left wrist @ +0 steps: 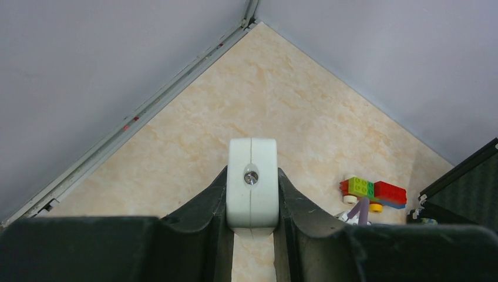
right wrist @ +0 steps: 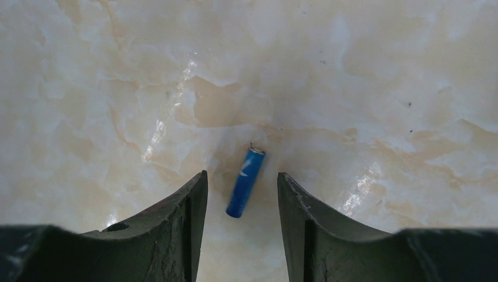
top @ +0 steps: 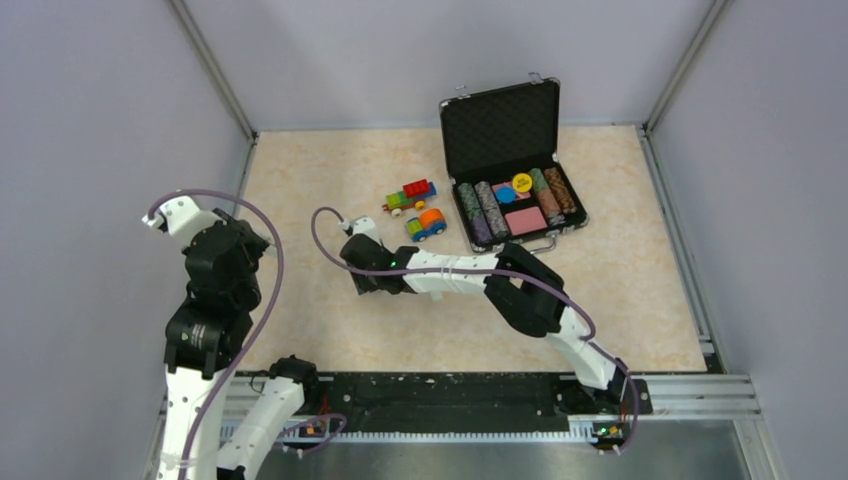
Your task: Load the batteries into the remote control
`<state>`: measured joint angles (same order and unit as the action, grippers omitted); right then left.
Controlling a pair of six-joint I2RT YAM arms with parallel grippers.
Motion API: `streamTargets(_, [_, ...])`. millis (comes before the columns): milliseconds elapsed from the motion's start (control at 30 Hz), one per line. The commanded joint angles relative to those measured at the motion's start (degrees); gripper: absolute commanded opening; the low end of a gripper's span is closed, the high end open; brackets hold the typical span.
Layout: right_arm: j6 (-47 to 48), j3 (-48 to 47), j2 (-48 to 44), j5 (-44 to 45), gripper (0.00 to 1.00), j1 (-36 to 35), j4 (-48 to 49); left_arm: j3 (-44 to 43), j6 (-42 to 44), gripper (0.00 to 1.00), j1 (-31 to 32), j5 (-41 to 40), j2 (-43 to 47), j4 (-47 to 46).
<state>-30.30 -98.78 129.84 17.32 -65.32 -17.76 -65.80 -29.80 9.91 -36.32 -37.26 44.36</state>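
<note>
The right gripper, partly open, hangs directly over the blue battery lying on the table left of centre, its long axis parallel to the fingers; the left gripper, raised at far left, clamps a white block, probably the remote control.

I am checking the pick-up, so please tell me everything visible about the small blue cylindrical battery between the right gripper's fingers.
The small blue cylindrical battery is slim and glossy, with a light mark on its side and a silvery cap on its far end. It lies flat, slightly slanted, on the beige marble-look table, between the open right gripper's fingers, touching neither.
</note>
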Motion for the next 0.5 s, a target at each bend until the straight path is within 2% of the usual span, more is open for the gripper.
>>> streamTargets(0, [1.3, -3.51, 1.61, 2.13, 0.47, -1.04, -0.48, -1.05, 1.23, 0.0, -0.16, -0.91, 0.88, -1.47])
streamTargets(133, [2.03, -3.86, 2.37, 3.16, 0.46, -1.33, -1.24, -0.52, 1.24, 0.0, -0.16, -1.21, 1.64, -1.62])
streamTargets(333, [3.69, -5.49, 3.89, 7.3, 0.36, -2.53, -6.3, -0.8, 1.5, 0.0, -0.16, -1.22, 1.58, -1.9])
streamTargets(467, [3.47, -3.08, 2.6, 9.2, 0.31, -2.85, -8.13, -0.61, 1.25, 0.0, -0.16, -0.88, 1.5, -2.06])
